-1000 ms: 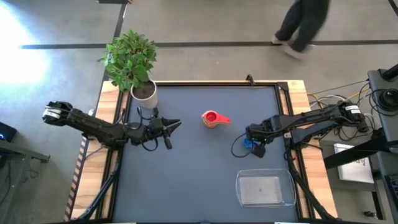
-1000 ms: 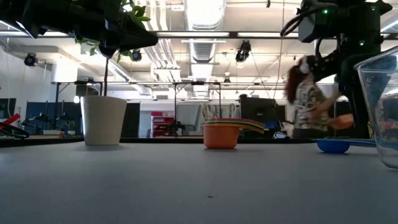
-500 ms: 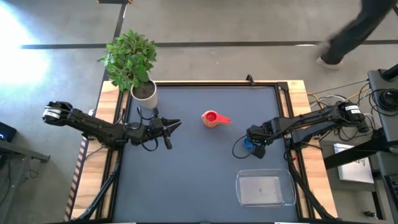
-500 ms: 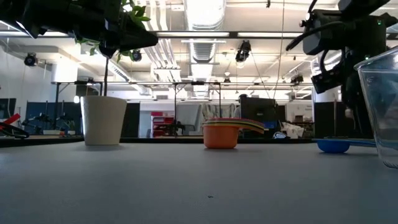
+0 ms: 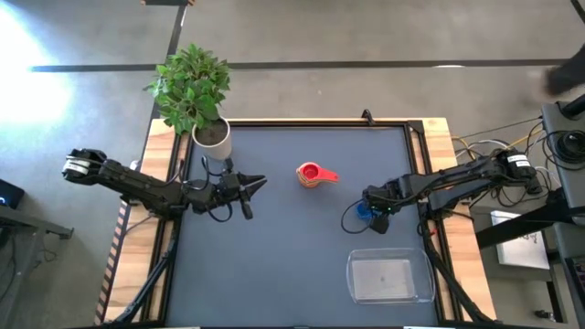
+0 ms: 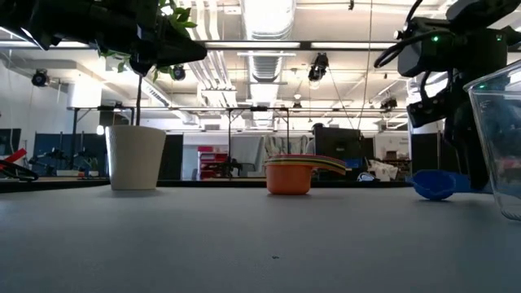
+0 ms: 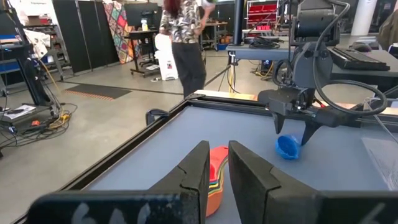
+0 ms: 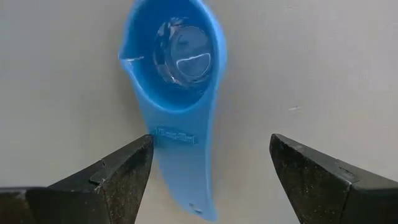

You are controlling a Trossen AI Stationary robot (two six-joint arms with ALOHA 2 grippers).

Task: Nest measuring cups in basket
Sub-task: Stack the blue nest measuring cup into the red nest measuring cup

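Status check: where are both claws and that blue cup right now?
Right claw open, straddling the handle of the blue plastic measuring cup, no grip. Left claw shut, waiting near the white plant pot. Clear plastic basket unobstructed.

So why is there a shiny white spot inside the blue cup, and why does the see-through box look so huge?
In the right wrist view, the spot in the blue cup is glare from the ceiling lights on its glossy bottom. In the low view, the clear basket sits very close to the camera, so it looks huge and is cut off at the picture's edge.
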